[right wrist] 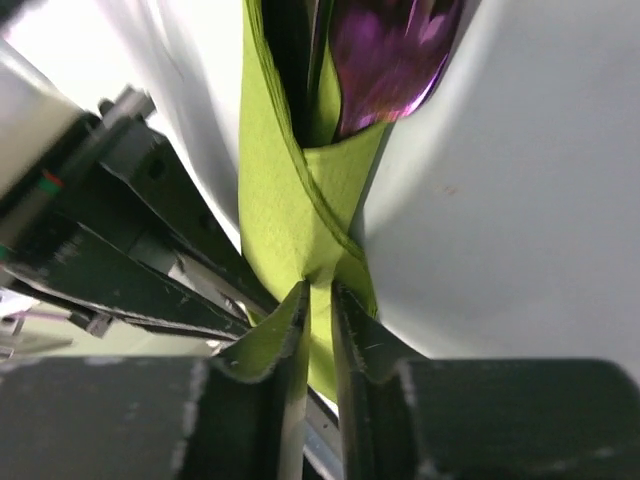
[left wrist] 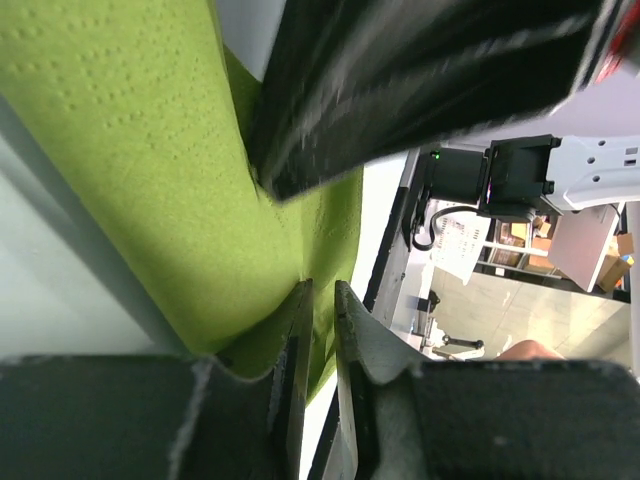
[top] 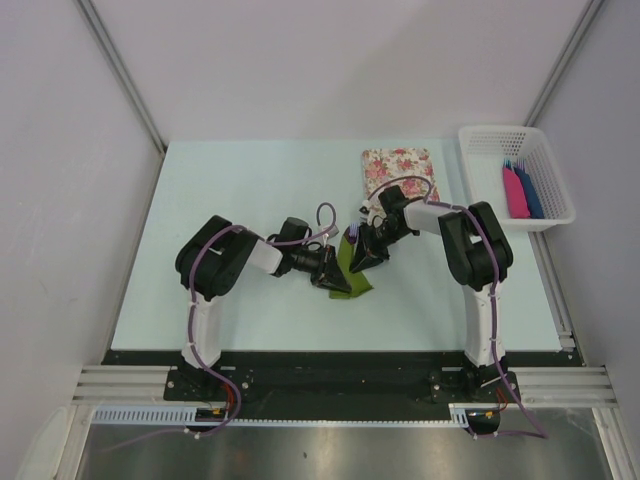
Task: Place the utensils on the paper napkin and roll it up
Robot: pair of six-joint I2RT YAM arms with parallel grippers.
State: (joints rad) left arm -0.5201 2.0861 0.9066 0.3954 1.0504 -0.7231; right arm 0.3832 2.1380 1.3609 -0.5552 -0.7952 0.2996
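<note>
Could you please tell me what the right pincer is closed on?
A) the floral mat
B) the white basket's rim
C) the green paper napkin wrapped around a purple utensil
C: the right wrist view shows the right pincer shut on a fold of the green paper napkin, with a purple utensil poking out of the wrap.

A pale blue-green table (top: 240,190) inside white enclosure walls (top: 330,60); a pink-and-white floral mat (top: 398,166) lies flat near the far edge, right of centre; a white slatted basket (top: 497,129) sits at the far right corner, just apart from the mat; inside it a pink flat piece (top: 515,193) and a blue flat piece (top: 530,192) lie side by side, touching, lengthwise toward the back; a brushed metal sheet (top: 330,452) spans the foreground below the table's near edge.
</note>
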